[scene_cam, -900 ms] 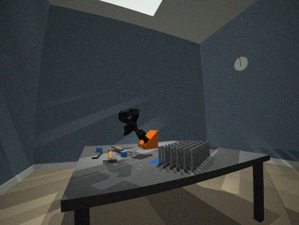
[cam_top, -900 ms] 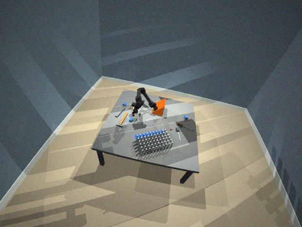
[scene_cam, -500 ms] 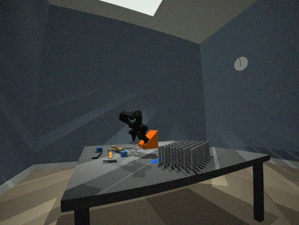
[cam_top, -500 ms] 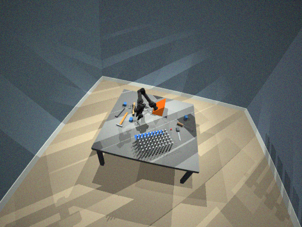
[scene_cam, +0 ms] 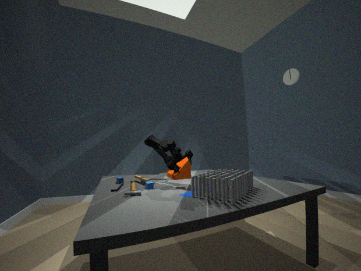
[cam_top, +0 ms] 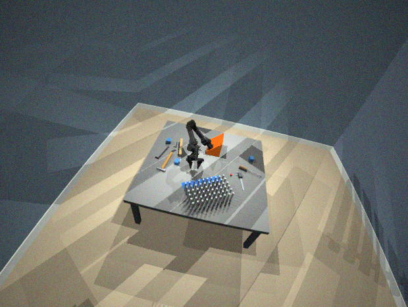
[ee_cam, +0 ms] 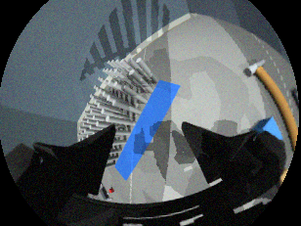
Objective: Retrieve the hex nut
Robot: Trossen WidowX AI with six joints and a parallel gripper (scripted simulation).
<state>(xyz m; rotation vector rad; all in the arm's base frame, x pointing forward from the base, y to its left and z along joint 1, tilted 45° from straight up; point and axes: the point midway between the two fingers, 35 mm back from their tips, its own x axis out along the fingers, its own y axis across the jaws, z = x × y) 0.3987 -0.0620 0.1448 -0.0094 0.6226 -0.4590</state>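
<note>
The standing metal spacers (cam_top: 207, 191) (scene_cam: 221, 186) (ee_cam: 117, 104) form a dense upright field. The blue taped strip (cam_top: 183, 186) (scene_cam: 185, 194) (ee_cam: 153, 109) runs along the side of the field that faces the arm. My gripper (cam_top: 194, 167) (ee_cam: 150, 126) is open and empty, above the table on the arm's side of the strip. A black rod with a bent end (cam_top: 162, 152) (scene_cam: 117, 187) and a hammer with an orange handle (cam_top: 167, 160) (scene_cam: 133, 185) (ee_cam: 279, 89) lie left of the arm in the top view. I cannot make out the hex nut.
Blue cubes (cam_top: 176, 161) (cam_top: 168, 140) (cam_top: 251, 158) stand around the arm. A yellow bar (cam_top: 180, 146) lies by the arm. A brown-handled brush (cam_top: 243, 168), a caliper (cam_top: 241, 181) and a red bead (cam_top: 231, 174) lie right of it. An orange block (cam_top: 216, 145) (scene_cam: 183, 170) stands at the arm's base.
</note>
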